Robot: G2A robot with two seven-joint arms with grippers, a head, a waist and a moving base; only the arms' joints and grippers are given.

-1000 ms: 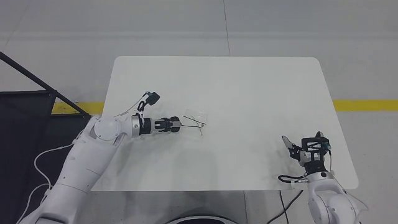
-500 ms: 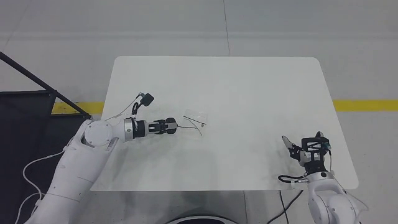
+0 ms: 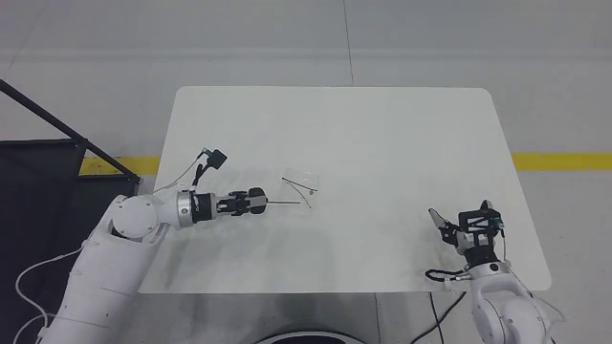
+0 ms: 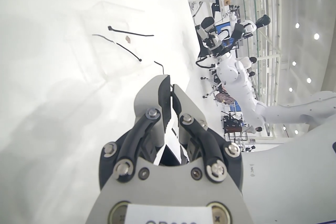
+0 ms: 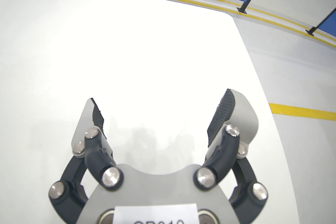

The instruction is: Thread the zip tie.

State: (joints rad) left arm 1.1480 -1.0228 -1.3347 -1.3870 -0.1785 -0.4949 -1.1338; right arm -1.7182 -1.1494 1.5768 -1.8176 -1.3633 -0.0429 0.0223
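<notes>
The left gripper's [image 4: 170,83] fingers [image 4: 163,93] are pressed together on one end of a thin black zip tie [image 4: 159,64]. A long, slightly bent length of the tie sticks out past the tips. From above, the left gripper [image 3: 254,201] is held high over the left half of the white desk [image 3: 382,134], level with its middle, and points toward the centre. The zip tie [image 3: 275,204] runs on from the fingers as a fine dark line well above the surface.

Just past the tie's free end lies a clear plastic bag [image 4: 105,12], flat on the desk. With it are two more ties. One straight tie [image 4: 130,33] lies farther from the fingers. A curved tie [image 4: 129,52] lies nearer, its head well below the pinched tie's tip and apart from it. A small tan scrap [image 4: 127,38] sits between the two. In the top view the bag [image 3: 306,178] and the straight tie [image 3: 298,185] sit a little left of the desk's centre.

The right gripper's [image 5: 160,107] fingers [image 5: 219,112] are spread wide with nothing between them, above bare desk [image 5: 131,51]. From above, the right gripper [image 3: 464,222] is near the desk's right corner on the robot's side, well apart from the ties and the left arm
</notes>
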